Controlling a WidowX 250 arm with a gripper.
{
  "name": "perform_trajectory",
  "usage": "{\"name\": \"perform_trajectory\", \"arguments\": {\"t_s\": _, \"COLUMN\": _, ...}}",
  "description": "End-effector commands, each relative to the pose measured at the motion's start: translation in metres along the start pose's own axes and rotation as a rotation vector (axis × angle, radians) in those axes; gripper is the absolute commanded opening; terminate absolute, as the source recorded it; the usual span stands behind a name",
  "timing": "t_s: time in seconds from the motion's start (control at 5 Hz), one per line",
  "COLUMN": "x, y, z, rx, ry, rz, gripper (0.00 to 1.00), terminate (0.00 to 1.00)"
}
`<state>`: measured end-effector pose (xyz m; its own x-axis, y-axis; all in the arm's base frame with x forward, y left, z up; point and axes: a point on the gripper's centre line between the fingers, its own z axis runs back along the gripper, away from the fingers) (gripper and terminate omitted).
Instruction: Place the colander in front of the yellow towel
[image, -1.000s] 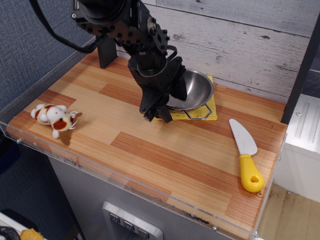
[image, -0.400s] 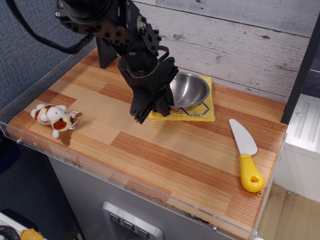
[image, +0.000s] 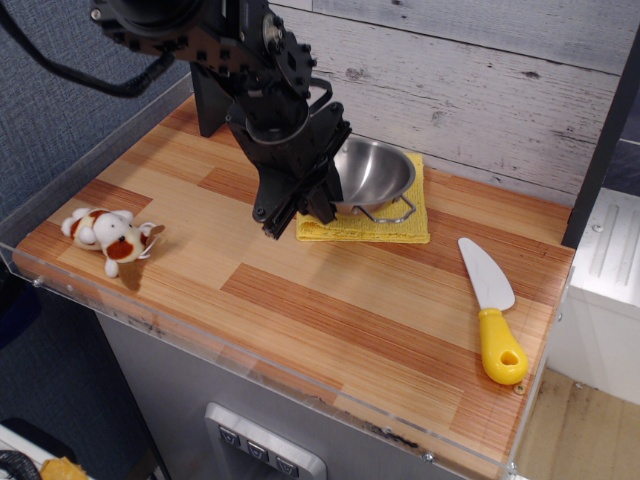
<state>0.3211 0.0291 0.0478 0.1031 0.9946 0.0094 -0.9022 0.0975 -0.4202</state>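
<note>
The colander (image: 375, 175) is a shiny steel bowl with thin wire loop handles, one of them on its near side. It sits tilted and slightly raised over the yellow towel (image: 400, 226), which lies flat at the back middle of the wooden table. My black gripper (image: 305, 208) comes down from the upper left and is shut on the colander's left rim. The towel's left and far parts are hidden behind the bowl and the gripper.
A white and brown plush dog (image: 110, 238) lies near the left front edge. A white knife with a yellow handle (image: 492, 308) lies at the right. The arm's black base post (image: 210, 100) stands at the back left. A plank wall (image: 480, 90) runs behind the table.
The gripper has moved left and slightly up, taking the colander with it. More of the towel's front and right side now shows.
</note>
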Motion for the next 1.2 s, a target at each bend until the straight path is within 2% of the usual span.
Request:
{"name": "perform_trajectory", "arguments": {"t_s": 0.0, "x": -0.008, "y": -0.013, "z": 0.045, "rx": -0.114, "ry": -0.015, "rz": 0.016, "gripper": 0.00, "terminate": 0.00}}
{"name": "perform_trajectory", "arguments": {"t_s": 0.2, "x": -0.021, "y": -0.006, "z": 0.060, "rx": -0.159, "ry": -0.016, "rz": 0.001, "gripper": 0.00, "terminate": 0.00}}
{"name": "perform_trajectory", "arguments": {"t_s": 0.6, "x": -0.060, "y": 0.019, "z": 0.078, "rx": -0.178, "ry": 0.016, "rz": -0.107, "gripper": 0.00, "terminate": 0.00}}
{"name": "perform_trajectory", "arguments": {"t_s": 1.0, "x": -0.071, "y": 0.054, "z": 0.068, "rx": -0.164, "ry": 0.059, "rz": -0.185, "gripper": 0.00, "terminate": 0.00}}
